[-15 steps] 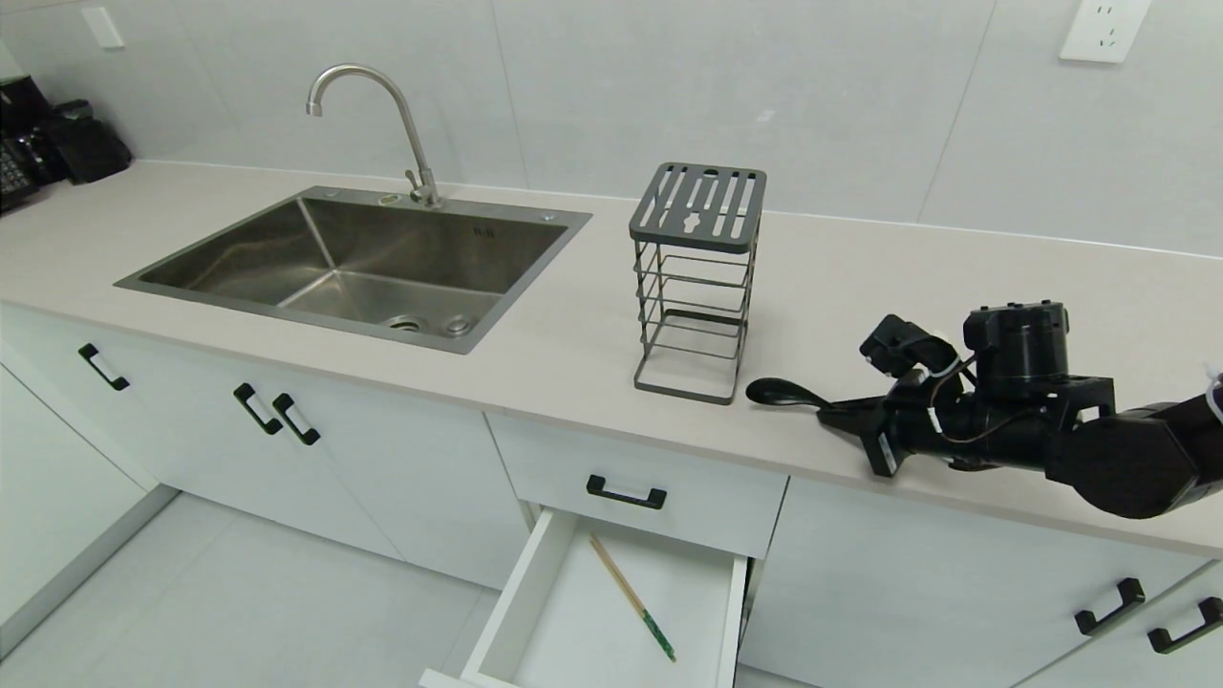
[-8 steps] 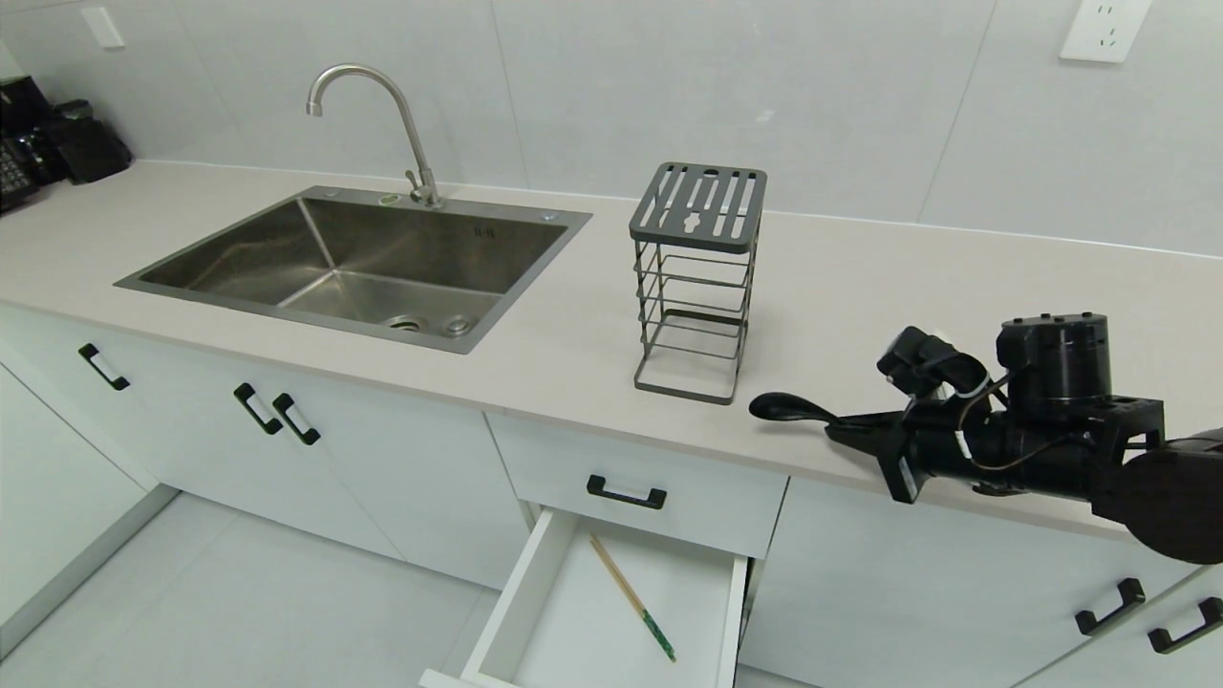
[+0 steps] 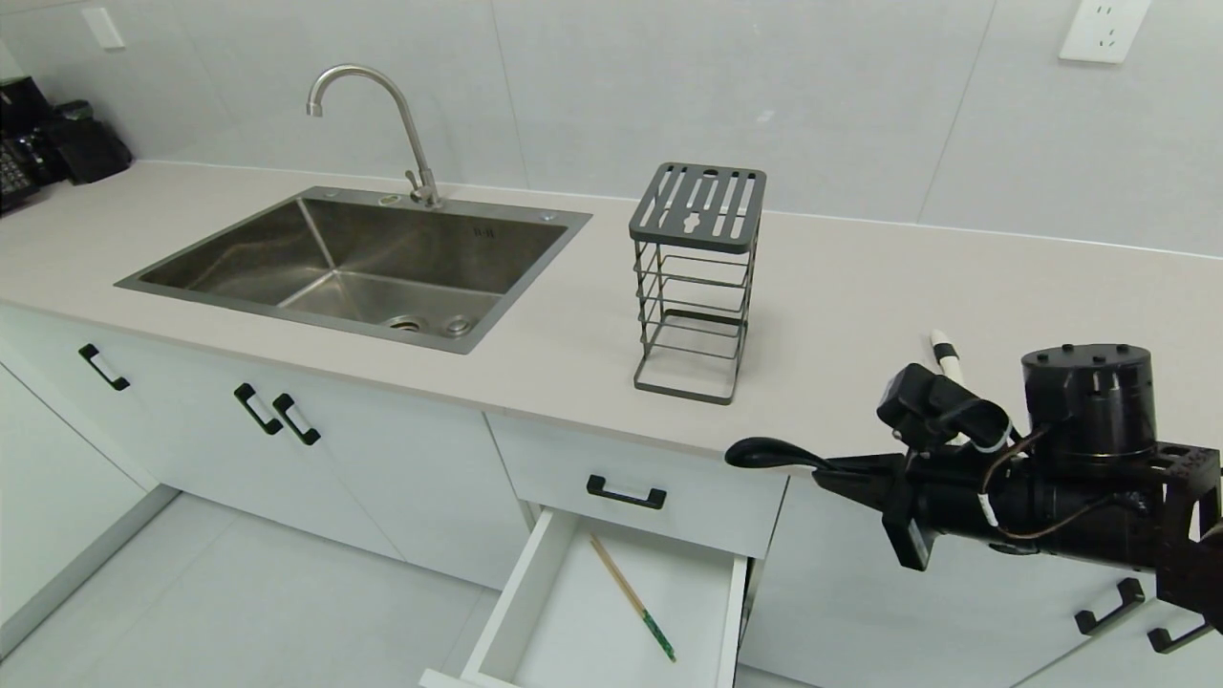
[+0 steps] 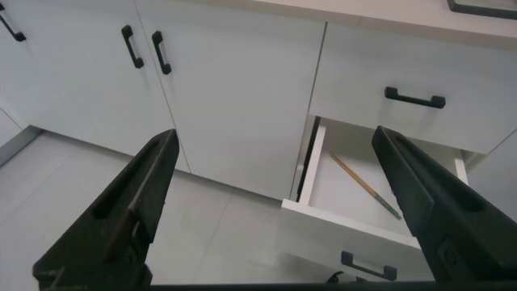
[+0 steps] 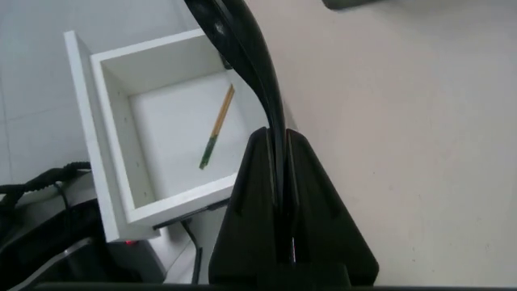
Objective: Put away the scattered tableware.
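So the right gripper is clamped tight on the handle of a black spoon, jaws fully closed around it. It's holding the spoon out level in the air, right of the wire rack and nearer the robot, with the bowl just past the tabletop's front edge. In the right wrist view the spoon sticks straight out of the gripper, with the tabletop underneath.

Below the wire rack and a bit toward the robot there's a white drawer pulled open, and a wooden chopstick with a green tip lies slantwise on its bottom. Can't tell if it's one stick or a pair. Off to the rack's right, a white-handled utensil lies on the tabletop, partly hidden behind the arm.

The left gripper is spread wide with nothing in it, held higher than the tabletop in front of the white cabinet doors, looking at that same drawer.

Room-wise: a pale beige tabletop, a steel sink and curved faucet left of the rack, grey wall tiles behind it, a wall outlet up to its right, some black appliance way off left, and a light tiled floor.
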